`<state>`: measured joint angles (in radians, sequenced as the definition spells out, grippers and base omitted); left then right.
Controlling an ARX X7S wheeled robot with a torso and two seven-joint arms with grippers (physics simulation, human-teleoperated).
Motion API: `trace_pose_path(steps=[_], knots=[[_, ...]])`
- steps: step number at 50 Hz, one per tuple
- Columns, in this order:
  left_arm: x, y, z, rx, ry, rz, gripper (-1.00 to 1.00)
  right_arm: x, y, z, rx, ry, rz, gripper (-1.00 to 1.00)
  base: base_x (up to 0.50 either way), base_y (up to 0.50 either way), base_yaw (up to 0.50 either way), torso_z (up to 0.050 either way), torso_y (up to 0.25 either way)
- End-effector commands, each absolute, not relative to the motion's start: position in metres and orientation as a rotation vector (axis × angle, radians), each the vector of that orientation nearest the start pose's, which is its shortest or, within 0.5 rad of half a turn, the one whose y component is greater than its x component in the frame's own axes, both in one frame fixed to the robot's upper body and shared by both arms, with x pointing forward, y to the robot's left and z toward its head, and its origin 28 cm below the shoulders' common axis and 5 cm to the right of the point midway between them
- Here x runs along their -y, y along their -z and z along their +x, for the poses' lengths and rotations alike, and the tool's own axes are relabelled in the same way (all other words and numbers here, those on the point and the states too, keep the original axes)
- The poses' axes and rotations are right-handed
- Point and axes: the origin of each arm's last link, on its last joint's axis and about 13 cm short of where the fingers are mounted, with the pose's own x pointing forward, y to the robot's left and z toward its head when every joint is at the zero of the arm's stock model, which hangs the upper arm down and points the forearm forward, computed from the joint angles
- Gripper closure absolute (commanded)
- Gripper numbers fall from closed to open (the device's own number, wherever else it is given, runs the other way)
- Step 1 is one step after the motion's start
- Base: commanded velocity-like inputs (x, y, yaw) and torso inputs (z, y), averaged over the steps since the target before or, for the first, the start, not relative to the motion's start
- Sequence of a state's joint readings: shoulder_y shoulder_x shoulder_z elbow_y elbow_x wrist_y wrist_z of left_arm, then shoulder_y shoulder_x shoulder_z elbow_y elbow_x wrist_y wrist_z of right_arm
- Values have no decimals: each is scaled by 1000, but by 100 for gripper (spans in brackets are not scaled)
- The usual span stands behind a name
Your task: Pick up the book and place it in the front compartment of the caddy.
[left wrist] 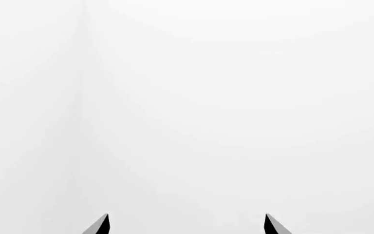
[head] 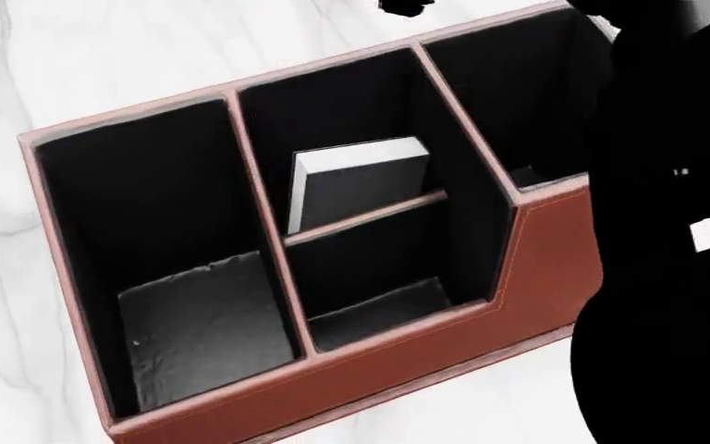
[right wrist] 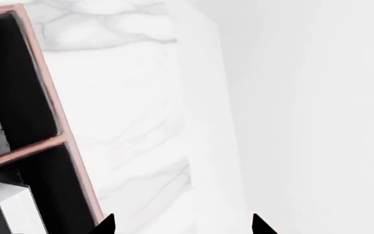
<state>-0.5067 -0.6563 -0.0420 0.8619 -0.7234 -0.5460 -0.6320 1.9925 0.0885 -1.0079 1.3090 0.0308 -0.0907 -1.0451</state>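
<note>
The reddish-brown caddy (head: 454, 356) fills the head view on a white marble table. The black book (head: 355, 185) stands tilted inside the back compartment (head: 330, 111), the middle cell behind the low thin partition (head: 368, 217), its white page edges up. In the right wrist view the caddy's rim (right wrist: 44, 83) and the book's white corner (right wrist: 18, 209) show. My right gripper (right wrist: 181, 225) is open and empty over the marble beside the caddy. My left gripper (left wrist: 187, 225) is open and empty, facing only plain white.
My right arm is a black mass (head: 676, 231) covering the caddy's right end. A long cell (head: 145, 213) lies left of the book's cell, a shallow cell (head: 380, 310) lies before it, and another cell (head: 516, 92) lies to the right. The marble table (head: 108, 55) surrounds the caddy.
</note>
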Motion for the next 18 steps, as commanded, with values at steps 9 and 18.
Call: trace_pose_path(steps=[9,18], knots=[[-258,-266,201,712,-136,-8,-100,133,-504,381,239,-679,-1161,-100,0,0,0,0,0],[-258,-266,201,713,-134,-7,-100,139,-512,371,286,-622,-1178,-100,0,0,0,0,0]])
